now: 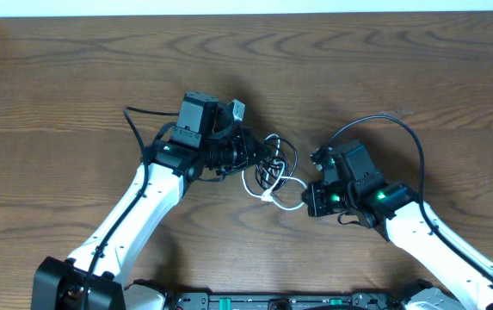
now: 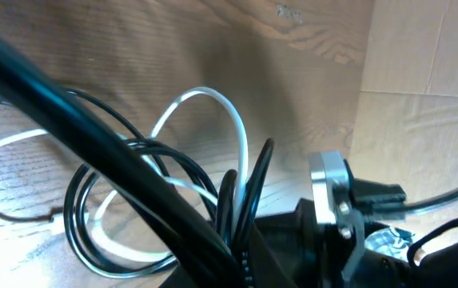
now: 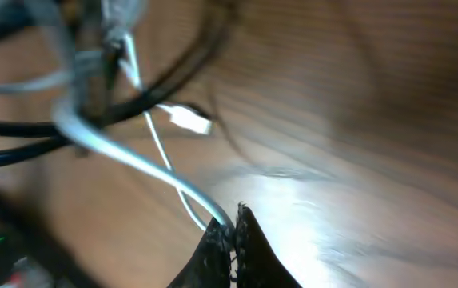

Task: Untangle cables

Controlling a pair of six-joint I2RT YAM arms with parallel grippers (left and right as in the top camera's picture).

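Wood-grain surface (image 1: 74, 77), tangle held up above its centre. Left claw (image 1: 248, 155) is clamped on the black cables (image 1: 274, 164); right claw (image 3: 232, 234) pinches the white cable (image 3: 149, 172) at its very tips. Pulling apart could cinch the crossed loops, or the white cord might slip free.

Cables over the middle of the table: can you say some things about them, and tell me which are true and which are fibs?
1. The white cable is tangled with the black cables. True.
2. The right hand is pinching the white cable. True.
3. The left hand is wide open and far from the cables. False: it is shut on the black cables.
4. The table is made of glass. False: it is brown with wood grain.
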